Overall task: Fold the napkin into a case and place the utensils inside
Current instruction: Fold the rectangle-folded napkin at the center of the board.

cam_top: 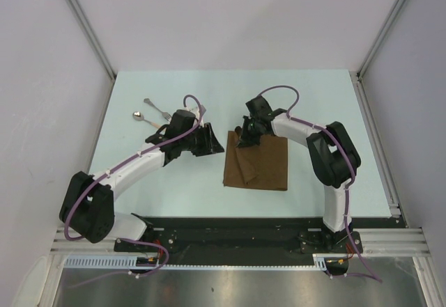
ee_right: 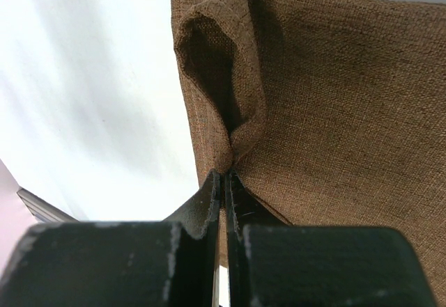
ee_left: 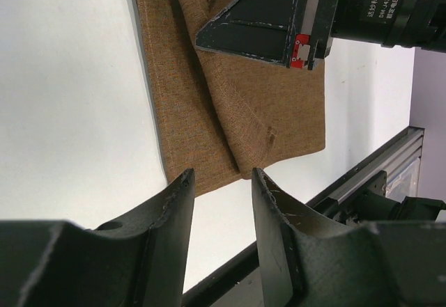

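The brown napkin [cam_top: 258,164] lies on the pale table, its left part folded over in a loose ridge [ee_left: 230,112]. My right gripper [cam_top: 245,134] is shut on the napkin's far left corner and pinches a raised fold [ee_right: 224,175] of cloth [ee_right: 334,98]. My left gripper [cam_top: 212,142] stands open just left of the napkin, its fingers [ee_left: 182,189] apart above bare table beside the cloth's far half, holding nothing. The silver fork [cam_top: 157,108] and the spoon [cam_top: 144,119] lie at the far left, behind the left arm.
A black rail [cam_top: 237,227] with the arm bases runs along the near table edge. Grey walls and metal frame posts [cam_top: 87,28] enclose the table on three sides. A purple cable [cam_top: 279,91] loops over the right wrist.
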### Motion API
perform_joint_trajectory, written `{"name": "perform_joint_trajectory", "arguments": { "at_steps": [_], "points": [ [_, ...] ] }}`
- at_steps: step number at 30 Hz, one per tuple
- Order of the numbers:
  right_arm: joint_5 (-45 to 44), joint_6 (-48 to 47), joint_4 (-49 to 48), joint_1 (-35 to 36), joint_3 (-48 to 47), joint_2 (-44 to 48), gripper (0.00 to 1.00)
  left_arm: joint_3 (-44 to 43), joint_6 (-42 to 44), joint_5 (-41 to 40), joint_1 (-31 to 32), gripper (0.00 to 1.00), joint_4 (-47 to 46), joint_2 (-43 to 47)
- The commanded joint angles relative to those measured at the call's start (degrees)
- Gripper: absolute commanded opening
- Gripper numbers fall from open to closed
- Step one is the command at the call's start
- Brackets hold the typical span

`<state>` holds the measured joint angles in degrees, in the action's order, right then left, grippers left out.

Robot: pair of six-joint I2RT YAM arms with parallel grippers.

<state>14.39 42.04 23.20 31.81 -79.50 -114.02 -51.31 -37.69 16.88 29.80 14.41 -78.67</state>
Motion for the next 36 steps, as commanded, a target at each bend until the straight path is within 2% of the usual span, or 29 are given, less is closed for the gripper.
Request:
{"name": "perform_joint_trajectory", "arguments": {
  "at_steps": [1, 8, 11, 12, 14, 18, 20, 24, 28, 31, 32, 36],
  "points": [
    [1.6, 0.8, -2.2, 0.3, -0.2, -0.9, 0.02, 0.5, -0.5, 0.9, -0.5, 0.43, -1.2, 2.5],
    [2.2, 0.9, -2.2, 0.4, -0.5, -1.6, 0.04, 0.6, -0.5, 0.9, -0.6, 0.43, -1.2, 2.5],
    [3.9, 0.9, -2.8, 0.4, -0.2, -1.9, 0.08, 0.5, -0.5, 0.9, -0.7, 0.43, -1.2, 2.3],
    [4.8, 0.4, -3.0, 0.3, -0.4, -1.9, 0.17, 0.5, -0.5, 0.8, -0.7, 0.43, -1.3, 2.4],
    [8.7, -0.3, -5.2, 0.3, 0.0, -1.6, 0.25, 0.4, -0.6, 0.8, -0.7, 0.44, -1.3, 2.5],
    [10.3, -0.9, -10.1, -0.3, 2.9, 2.7, 0.46, 0.2, -0.6, 0.4, -0.9, 0.44, -1.3, 2.4],
    [11.5, -1.9, -10.6, -1.5, 3.2, 5.5, 0.62, -0.4, -0.4, 0.5, -1.0, 0.44, -1.1, 1.7],
    [12.6, -6.1, -8.5, -4.9, 5.6, 12.0, 0.62, -2.4, 0.7, 1.9, -0.8, 0.45, -0.4, -1.0],
    [13.7, -11.2, -5.6, -8.2, 13.3, 18.8, 0.60, -4.8, 2.3, 4.4, 0.7, 0.45, 1.1, -6.6],
    [16.4, -11.9, -8.4, -10.4, 20.0, 23.5, 0.51, -5.0, 1.4, 4.8, 3.8, 0.42, -0.6, -9.5],
    [16.5, -11.6, -9.5, -10.6, 24.4, 24.4, 0.44, -4.9, 0.8, 5.5, 4.2, 0.41, -1.8, -10.3],
    [16.4, -10.6, -15.1, -9.1, 32.5, 26.8, 0.36, -4.1, -1.2, 2.7, 6.2, 0.31, -2.8, -11.8]
  ]
}}
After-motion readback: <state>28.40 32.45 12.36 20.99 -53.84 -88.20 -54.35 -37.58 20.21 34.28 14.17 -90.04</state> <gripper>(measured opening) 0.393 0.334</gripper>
